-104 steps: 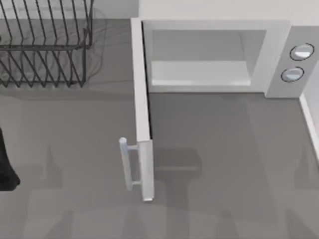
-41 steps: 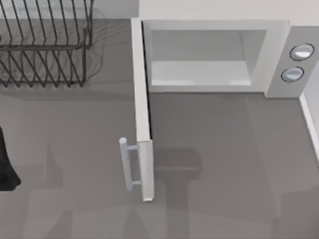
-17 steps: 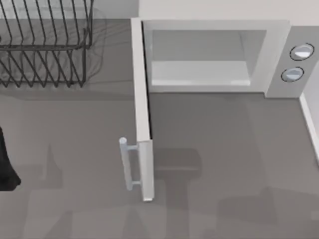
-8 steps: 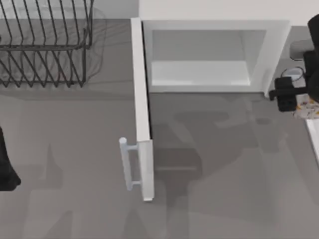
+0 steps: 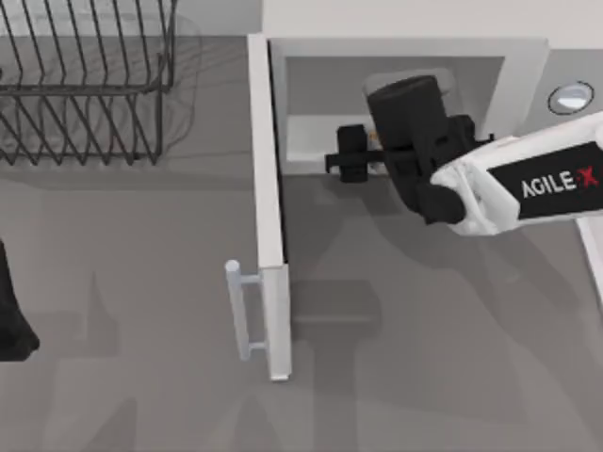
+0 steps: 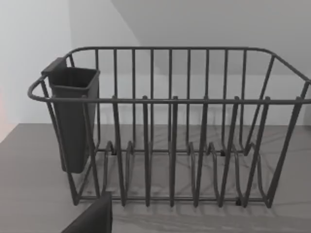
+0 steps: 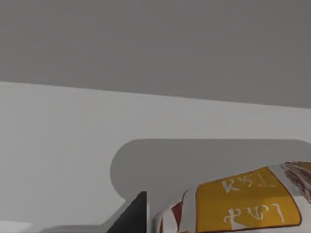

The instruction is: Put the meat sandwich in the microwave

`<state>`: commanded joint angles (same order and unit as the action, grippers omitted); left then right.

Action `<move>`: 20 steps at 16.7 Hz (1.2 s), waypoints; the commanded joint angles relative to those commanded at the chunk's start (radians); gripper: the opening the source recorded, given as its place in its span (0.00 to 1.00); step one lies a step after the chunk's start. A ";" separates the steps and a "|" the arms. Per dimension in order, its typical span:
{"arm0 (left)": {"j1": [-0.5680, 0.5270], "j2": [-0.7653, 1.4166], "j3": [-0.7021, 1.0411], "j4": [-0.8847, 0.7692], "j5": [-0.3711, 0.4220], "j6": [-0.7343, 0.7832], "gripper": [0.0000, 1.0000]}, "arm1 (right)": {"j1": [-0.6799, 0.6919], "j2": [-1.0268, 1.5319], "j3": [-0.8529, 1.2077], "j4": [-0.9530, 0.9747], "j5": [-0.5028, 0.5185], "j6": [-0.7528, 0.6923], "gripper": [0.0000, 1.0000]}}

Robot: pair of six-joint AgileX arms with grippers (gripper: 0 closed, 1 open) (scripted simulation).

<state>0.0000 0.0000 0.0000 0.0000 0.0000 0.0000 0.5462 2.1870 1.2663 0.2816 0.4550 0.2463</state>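
So the microwave sits at the back of the table with its door swung wide open, bar handle sticking out near the door's free end. The right arm reaches in from the right, and its right gripper is right at the mouth of the cavity, just over the front lip. It's clamped on the meat sandwich, which shows up close in the right wrist view with a yellow label and whitish wrapper, inside the white cavity. One knob peeks out past the arm. The left arm is parked well left of the microwave, facing the dark wire dish rack; can't tell how its fingers stand.
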 joint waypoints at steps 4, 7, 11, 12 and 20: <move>0.000 0.000 0.000 0.000 0.000 0.000 1.00 | 0.069 0.099 0.039 0.212 0.119 0.020 0.00; 0.000 0.000 0.000 0.000 0.000 0.000 1.00 | 0.085 0.125 0.059 0.268 0.162 0.022 0.00; 0.000 0.000 0.000 0.000 0.000 0.000 1.00 | 0.080 0.121 0.054 0.266 0.160 0.024 0.00; 0.000 0.000 0.000 0.000 0.000 0.000 1.00 | 0.079 0.122 0.055 0.266 0.160 0.024 0.00; 0.000 0.000 0.000 0.000 0.000 0.000 1.00 | -0.006 0.281 0.322 0.180 0.152 0.042 0.00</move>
<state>0.0000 0.0000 0.0000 0.0000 0.0000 0.0000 0.5401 2.4678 1.5882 0.4614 0.6072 0.2883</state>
